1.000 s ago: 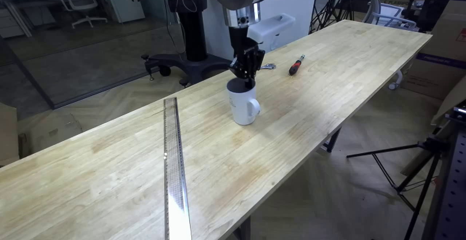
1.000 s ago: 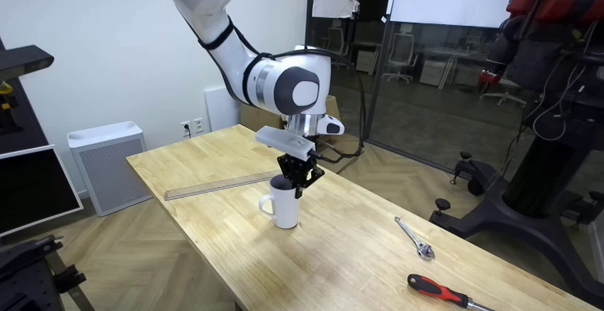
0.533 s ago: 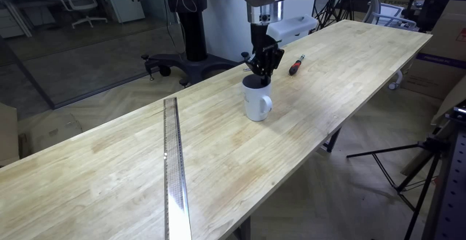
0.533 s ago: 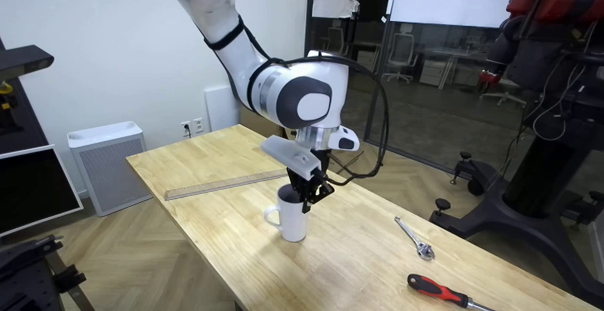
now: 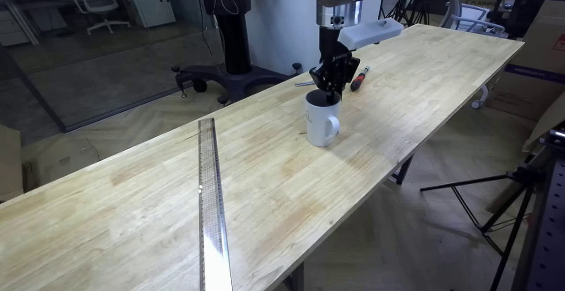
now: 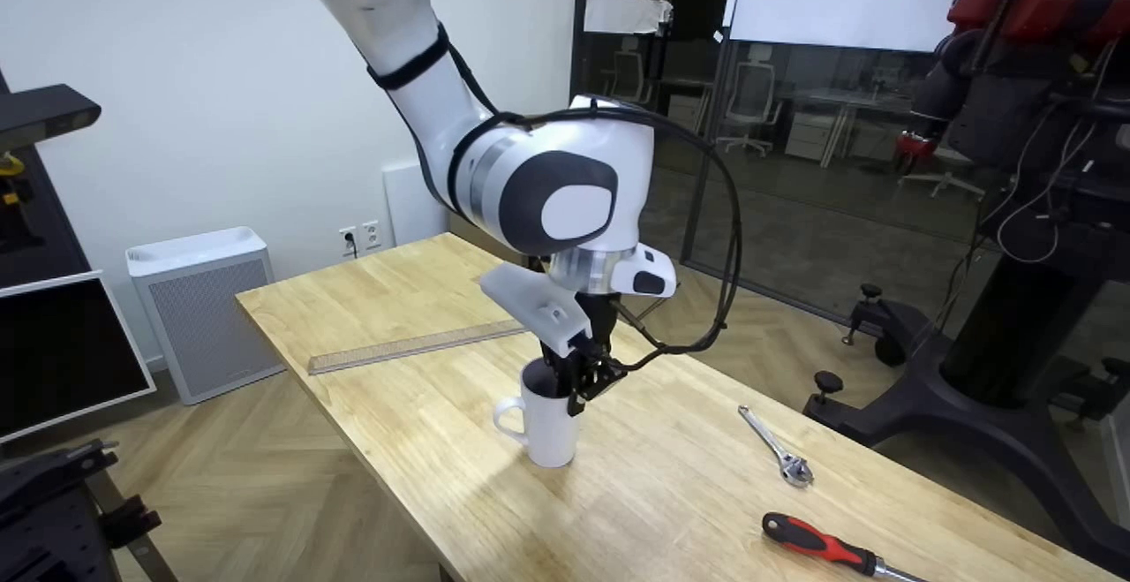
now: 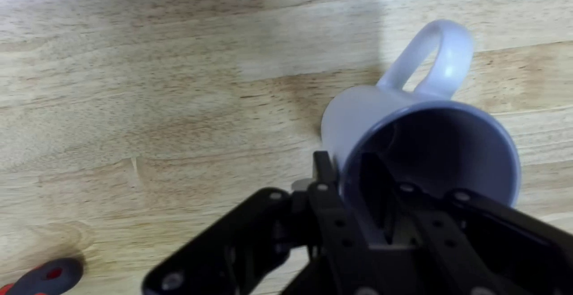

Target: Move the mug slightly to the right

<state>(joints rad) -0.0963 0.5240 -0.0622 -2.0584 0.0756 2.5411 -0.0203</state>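
The white mug [image 5: 318, 125] stands upright on the wooden table, and it also shows in an exterior view [image 6: 549, 434]. In the wrist view the mug [image 7: 353, 111] shows its dark inside and its handle, which points up the picture. My gripper [image 5: 335, 96] straddles the mug's rim from above. In the wrist view the gripper [image 7: 343, 165] has one black finger inside the mug and one outside its wall. A gap shows between the inner finger and the rim. The outer finger is very close to the wall; I cannot tell whether it touches.
A long clear ruler [image 5: 211, 185] lies across the table. An adjustable wrench [image 6: 781, 449] and a red and black screwdriver [image 6: 821, 542] lie on the table beyond the mug, near its back edge. A dark wheeled stand [image 6: 998, 317] is behind the table.
The mug and gripper have moved together along the table, away from the ruler and toward the wrench and screwdriver. The fingers now look spread further apart at the rim.
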